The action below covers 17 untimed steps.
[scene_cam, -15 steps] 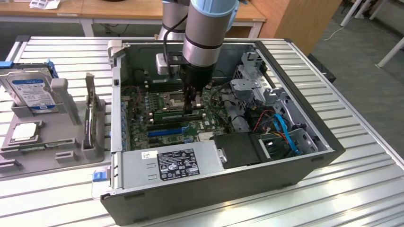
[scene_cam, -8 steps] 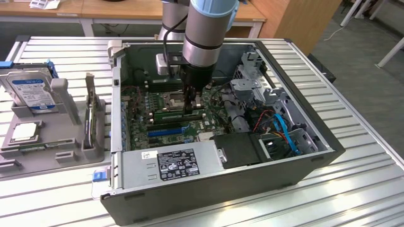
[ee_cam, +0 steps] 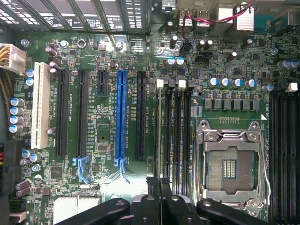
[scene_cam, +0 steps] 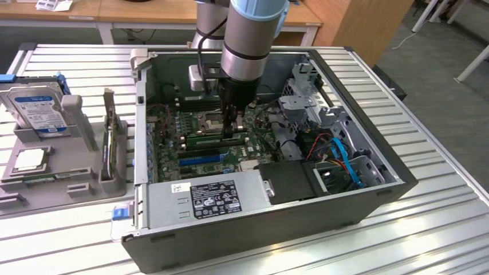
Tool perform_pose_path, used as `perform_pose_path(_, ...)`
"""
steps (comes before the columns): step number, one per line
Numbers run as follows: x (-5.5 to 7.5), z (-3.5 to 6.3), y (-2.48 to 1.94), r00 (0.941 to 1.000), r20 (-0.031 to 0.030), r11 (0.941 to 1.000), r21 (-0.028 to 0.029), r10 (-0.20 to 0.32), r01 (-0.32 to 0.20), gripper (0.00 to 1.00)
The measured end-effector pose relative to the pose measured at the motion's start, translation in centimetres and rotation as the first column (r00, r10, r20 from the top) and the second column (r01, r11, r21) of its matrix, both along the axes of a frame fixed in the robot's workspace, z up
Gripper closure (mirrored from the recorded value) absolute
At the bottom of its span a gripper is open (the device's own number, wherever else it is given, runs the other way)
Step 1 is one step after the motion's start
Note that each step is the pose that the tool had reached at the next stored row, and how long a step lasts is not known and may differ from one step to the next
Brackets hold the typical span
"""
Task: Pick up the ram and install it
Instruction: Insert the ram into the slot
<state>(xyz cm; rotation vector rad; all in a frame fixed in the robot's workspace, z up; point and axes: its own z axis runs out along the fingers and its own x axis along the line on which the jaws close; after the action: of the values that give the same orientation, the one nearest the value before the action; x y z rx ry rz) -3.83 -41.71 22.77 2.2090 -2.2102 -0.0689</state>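
The ram (scene_cam: 205, 139), a long thin green stick, stands on edge along the black memory slots beside the CPU socket (scene_cam: 211, 120) on the motherboard inside the open computer case (scene_cam: 306, 229). My gripper (scene_cam: 231, 130) reaches straight down into the case and is shut on the stick near its middle. In the wrist view the black fingertips (ee_cam: 154, 185) meet tightly, the gripper (ee_cam: 161, 185) sitting right over the row of memory slots (ee_cam: 172, 131) next to the open CPU socket (ee_cam: 229, 164).
A grey tray (scene_cam: 23, 200) on the exterior view's left holds a blue-labelled hard drive (scene_cam: 38, 109) and an upright card (scene_cam: 112, 137). Inside the case are the power supply (scene_cam: 210, 197), blue cables (scene_cam: 347, 163) and a drive cage (scene_cam: 306, 86). Expansion slots (ee_cam: 121, 112) lie beside the memory slots.
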Motion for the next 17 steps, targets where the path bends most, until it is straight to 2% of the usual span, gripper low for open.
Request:
perform_pose_path(13,0.01,0.01,0.00,1.0000,-0.0001,1.0000,-0.0001,0.000,0.000,0.89)
perform_pose_path(15,0.01,0.01,0.00,1.0000,0.0002,1.0000,0.0003,0.000,0.000,0.87)
perform_pose_path(16,0.01,0.01,0.00,1.0000,0.0000,1.0000,0.0003,0.000,0.000,0.82)
perform_pose_path(17,0.01,0.01,0.00,1.0000,0.0000,1.0000,0.0003,0.000,0.000,0.82)
